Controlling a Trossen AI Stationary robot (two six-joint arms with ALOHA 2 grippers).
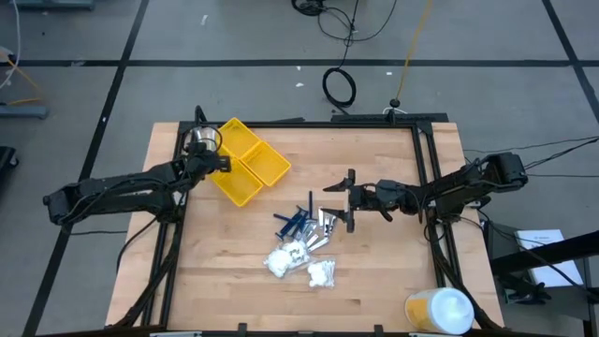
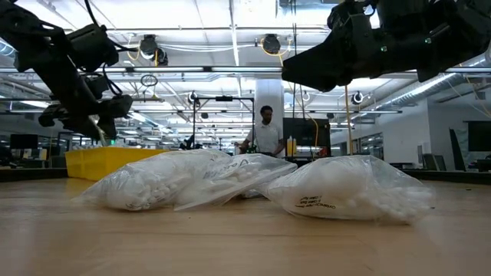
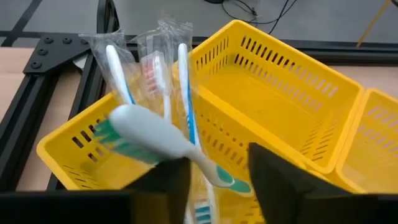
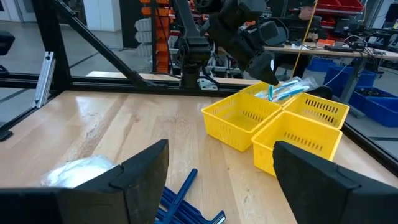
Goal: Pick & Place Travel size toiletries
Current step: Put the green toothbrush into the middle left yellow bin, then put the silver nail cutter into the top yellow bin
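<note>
Pale wood table (image 1: 393,271); clear bags of white fluff (image 1: 299,262) lower centre. Left gripper (image 3: 214,180) releases wrapped toothbrushes (image 3: 168,137) over yellow slotted tray (image 1: 245,161), upper left; right gripper (image 1: 348,200) spread wide, centre.

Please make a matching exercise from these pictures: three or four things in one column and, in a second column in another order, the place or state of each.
Things:
1. left gripper
2. right gripper
3. yellow tray
4. bags of white lumps

Places or states:
A. open, above the table near the blue sticks
B. lying on the wood, nearest the front edge
C. at the tray's end compartment, with wrapped toothbrushes
D. standing at the table's back left

Pairs: 1-C, 2-A, 3-D, 4-B
</note>
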